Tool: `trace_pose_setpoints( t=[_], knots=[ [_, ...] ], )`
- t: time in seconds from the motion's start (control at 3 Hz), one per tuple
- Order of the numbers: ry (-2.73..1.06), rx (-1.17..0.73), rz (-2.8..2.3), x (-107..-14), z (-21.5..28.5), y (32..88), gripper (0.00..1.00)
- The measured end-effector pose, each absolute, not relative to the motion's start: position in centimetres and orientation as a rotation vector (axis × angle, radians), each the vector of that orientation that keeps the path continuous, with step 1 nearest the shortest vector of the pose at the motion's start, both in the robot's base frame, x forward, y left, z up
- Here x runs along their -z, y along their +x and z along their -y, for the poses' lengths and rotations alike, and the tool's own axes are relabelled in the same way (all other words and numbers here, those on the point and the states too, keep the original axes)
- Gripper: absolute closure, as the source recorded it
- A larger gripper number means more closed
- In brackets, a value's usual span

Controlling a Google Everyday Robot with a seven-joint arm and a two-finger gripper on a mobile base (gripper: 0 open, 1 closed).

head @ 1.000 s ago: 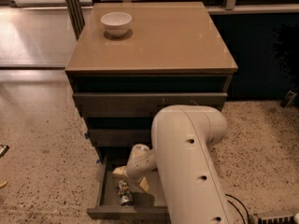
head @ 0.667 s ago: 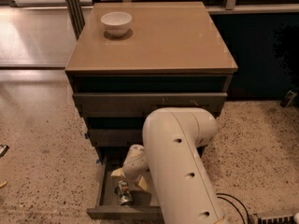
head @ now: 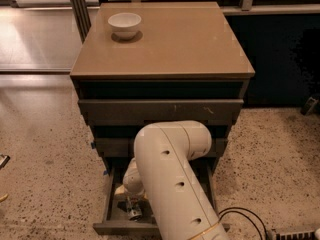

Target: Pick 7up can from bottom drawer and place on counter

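Gripper deep down in the pulled-out bottom drawer, left half, tucked under the big white arm. Open, though much is hidden down there. Right at its tip, the 7up can, low on the drawer bottom, one shiny metal end catching the light. Touching the gripper or merely just beside it: cannot tell. Not lifted clear, in any case; down inside the drawer, near the front panel. Above, the middle drawer and the top drawer, both further in than the bottom one. Up top, the counter, glossy tan, thin dark edge, with a white bowl near the far left corner, well apart from the can. Around the cabinet, speckled floor. Lower right, a black cable looping beside the arm.
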State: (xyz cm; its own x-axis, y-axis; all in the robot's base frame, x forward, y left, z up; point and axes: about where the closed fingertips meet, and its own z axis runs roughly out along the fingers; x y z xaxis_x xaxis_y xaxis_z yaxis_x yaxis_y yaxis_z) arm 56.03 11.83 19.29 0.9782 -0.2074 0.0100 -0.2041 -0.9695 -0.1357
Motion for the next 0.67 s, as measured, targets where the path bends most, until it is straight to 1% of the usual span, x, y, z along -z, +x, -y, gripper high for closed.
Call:
trace_pose_setpoints(
  t=[0.67],
  knots=[
    [-3.040, 0.020, -0.133, -16.5, -12.6, 55.7, 0.00]
  ],
)
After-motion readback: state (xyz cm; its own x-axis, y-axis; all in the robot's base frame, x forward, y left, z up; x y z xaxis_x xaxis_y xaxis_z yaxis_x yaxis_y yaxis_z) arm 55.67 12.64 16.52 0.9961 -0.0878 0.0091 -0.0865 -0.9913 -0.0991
